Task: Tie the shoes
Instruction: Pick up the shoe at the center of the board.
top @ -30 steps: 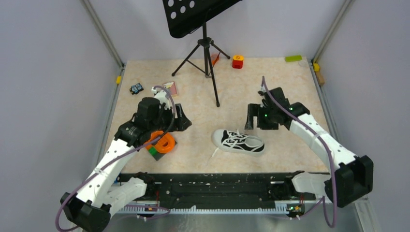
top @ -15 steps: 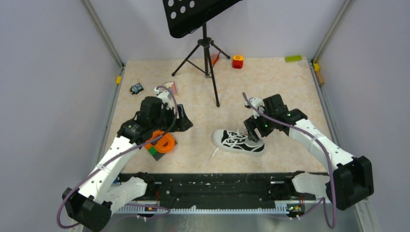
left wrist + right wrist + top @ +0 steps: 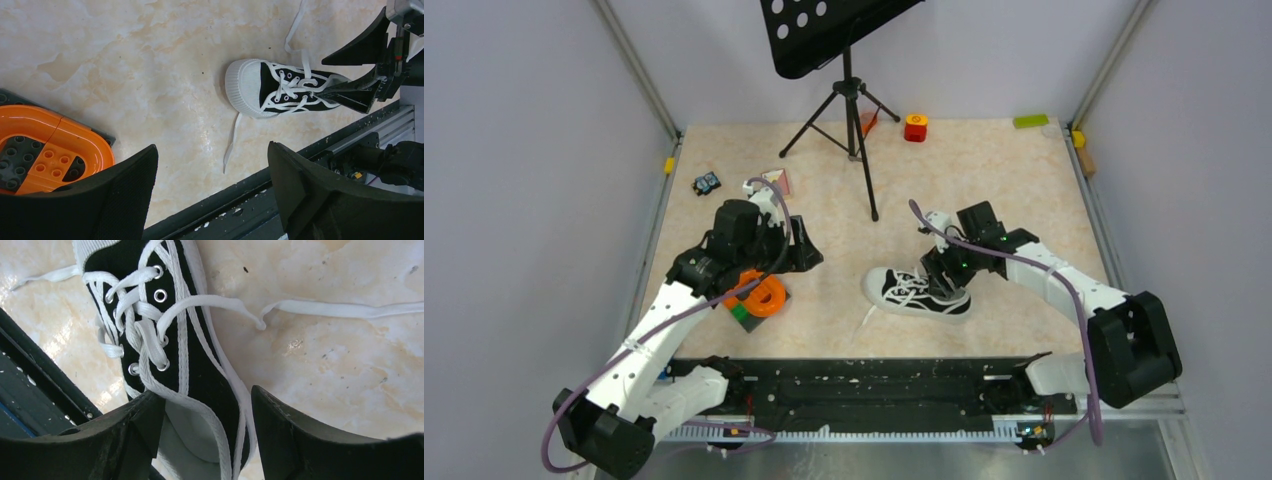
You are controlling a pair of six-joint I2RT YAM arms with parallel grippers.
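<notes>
1. Small black canvas sneaker with white toe cap [image 3: 916, 293] lies on its sole on the beige marbled table [image 3: 984, 180], toe pointing left, near the black near-edge rail [image 3: 874, 375].
2. Right gripper [image 3: 202, 405]: fingers partly open and closing, straddling the heel end, nothing clamped.
3. Left gripper [image 3: 212, 150]: fingers wide apart, empty, over table surface left of the sneaker.
4. Orange plastic ring block [image 3: 762, 294] sits on a dark studded plate, well left of the sneaker.

Marbled beige tabletop [image 3: 984, 170] between plain lavender walls [image 3: 524, 150] (evenly lit).
</notes>
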